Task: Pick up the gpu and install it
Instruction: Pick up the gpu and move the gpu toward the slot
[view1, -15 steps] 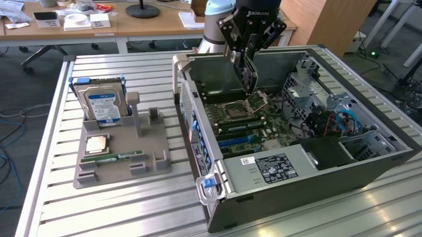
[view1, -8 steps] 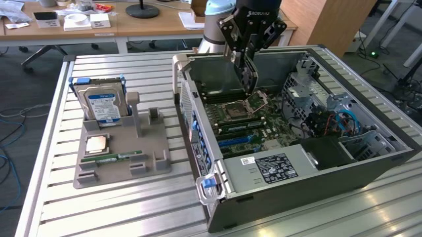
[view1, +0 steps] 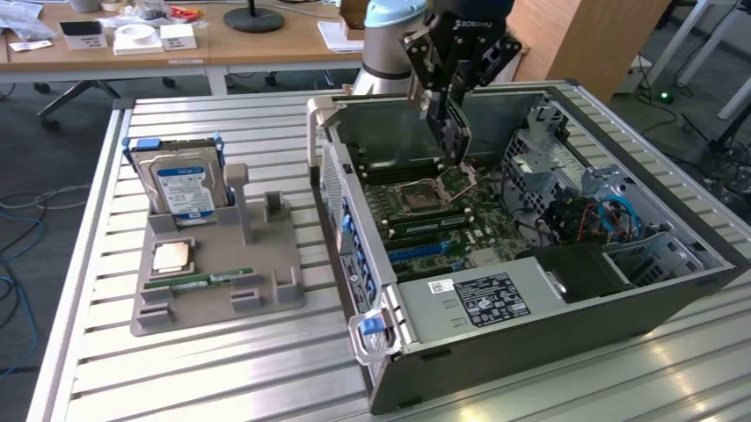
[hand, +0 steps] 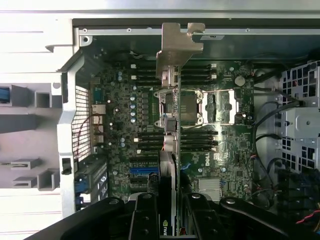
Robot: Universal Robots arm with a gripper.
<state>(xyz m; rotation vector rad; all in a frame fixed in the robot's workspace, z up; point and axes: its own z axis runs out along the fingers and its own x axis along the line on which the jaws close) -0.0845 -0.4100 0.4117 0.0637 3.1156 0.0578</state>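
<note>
The gpu [view1: 453, 132] hangs edge-down over the open computer case [view1: 586, 290], above the motherboard [view1: 463, 215] near the CPU socket [view1: 420, 195]. My gripper [view1: 448, 92] is shut on the card's upper part. In the wrist view the gpu [hand: 173, 130] appears edge-on, with its silver end bracket [hand: 181, 42] at the far end and the black fingers [hand: 146, 220] on either side of it. The card is clear of the board. A blue expansion slot [view1: 418, 252] lies on the board nearer the case's front.
On the slatted table [view1: 235, 369] at the exterior view's left, a grey holder [view1: 276, 294] carries a hard drive [view1: 182, 185], a CPU chip [view1: 172, 257] and a memory stick [view1: 211, 280]. Case walls, a drive cage [view1: 551, 167] and cables [view1: 610, 215] surround the board.
</note>
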